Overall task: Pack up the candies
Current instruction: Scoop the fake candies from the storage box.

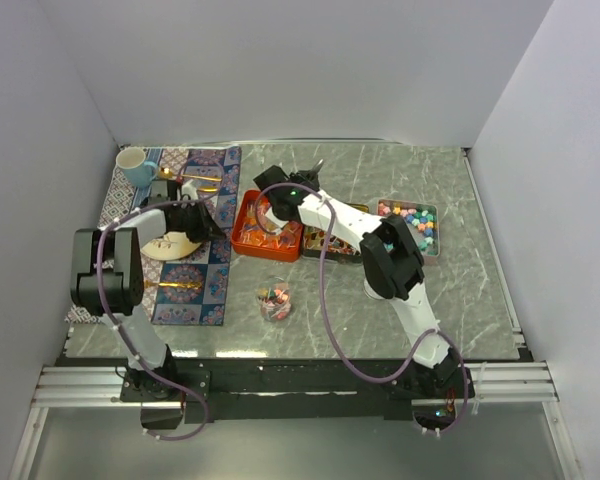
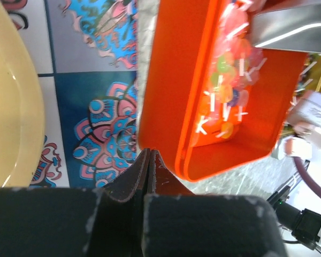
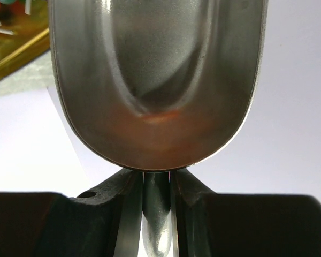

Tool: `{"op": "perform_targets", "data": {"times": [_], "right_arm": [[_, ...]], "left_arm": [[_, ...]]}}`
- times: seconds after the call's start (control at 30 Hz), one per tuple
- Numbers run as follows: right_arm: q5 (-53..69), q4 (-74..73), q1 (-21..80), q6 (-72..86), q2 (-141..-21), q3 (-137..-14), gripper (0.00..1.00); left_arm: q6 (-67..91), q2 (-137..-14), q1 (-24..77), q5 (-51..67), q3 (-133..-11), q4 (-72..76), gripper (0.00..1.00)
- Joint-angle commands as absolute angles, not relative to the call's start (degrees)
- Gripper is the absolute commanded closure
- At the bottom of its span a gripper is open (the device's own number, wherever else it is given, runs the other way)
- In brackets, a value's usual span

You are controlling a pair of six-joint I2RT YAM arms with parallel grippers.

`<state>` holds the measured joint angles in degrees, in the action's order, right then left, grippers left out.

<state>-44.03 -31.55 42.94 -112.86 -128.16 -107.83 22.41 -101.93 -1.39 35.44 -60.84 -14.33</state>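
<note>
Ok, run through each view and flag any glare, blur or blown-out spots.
Top external: even, soft light, but two blown-out glare patches on the table's front edge. Left wrist: the candies in the orange tray are smeared and overexposed; the left claw is dark and soft. Right wrist: the metal scoop fills the frame with streaky reflections, background washed white.

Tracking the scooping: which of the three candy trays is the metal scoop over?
The orange tray, leftmost of the three, beside the patterned mat. The scoop held by the right gripper hangs above it.
</note>
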Motion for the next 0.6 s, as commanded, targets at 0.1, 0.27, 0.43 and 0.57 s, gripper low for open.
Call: {"op": "perform_targets", "data": {"times": [0.1,0.27,0.43,0.57], "right_arm": [[-49.31,-37.97,45.44,-116.01,-132.8,-115.05,1.0],[-47.64,-38.05,45.88,-114.97,-132.98,-112.85,1.0],[-43.51,-38.05,46.84,-112.07,-133.33,-114.17,1.0],[-39.47,-37.27,47.98,-110.04,-134.91,-116.01,1.0]], "left_arm": [[23.64,-105.55,-0.62,35.86,-63.89,-14.06,0.99],[23.73,-105.91,-0.44,36.21,-64.34,-13.98,0.99],[23.12,-104.5,-0.35,37.18,-63.55,-13.71,0.99],[22.06,-103.89,2.63,37.53,-63.63,-14.32,0.99]]}}
